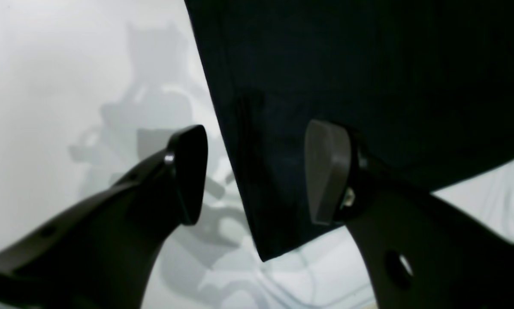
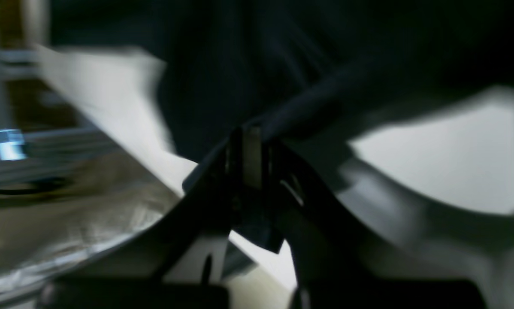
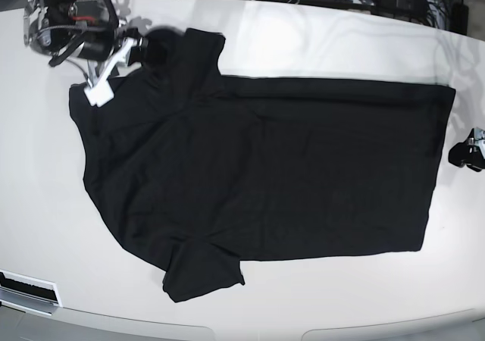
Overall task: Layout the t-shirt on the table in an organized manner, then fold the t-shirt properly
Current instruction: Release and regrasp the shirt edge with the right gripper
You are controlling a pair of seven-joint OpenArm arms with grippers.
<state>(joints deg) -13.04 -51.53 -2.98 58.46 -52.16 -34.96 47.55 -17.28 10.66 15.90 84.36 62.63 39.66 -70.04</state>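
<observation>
Black t-shirt [image 3: 265, 174] lies mostly spread on the white table [image 3: 45, 227], hem toward the base view's right, collar and sleeves toward its left; lower sleeve [image 3: 201, 269] sticks out near the front edge, upper sleeve [image 3: 186, 49] bunched by the right arm. Right gripper [image 2: 250, 148] has its fingers pressed together, pinching a ridge of black cloth at that upper sleeve/shoulder; wrist view is blurred, so how much fabric is caught is unclear. Left gripper [image 1: 257, 171] has fingers spread wide, empty, straddling the shirt's corner [image 1: 263, 253] well above the table; in base view it sits just off the hem edge. Shirt looks light, limp, no stiffness: it'll drape and drag, wrinkle if pulled from one point, may slide easily on the glossy top. Best holds, I'd judge, are edges and corners — shoulder seam, sleeve ends, hem corners — pinched through both layers. No containers in view.
</observation>
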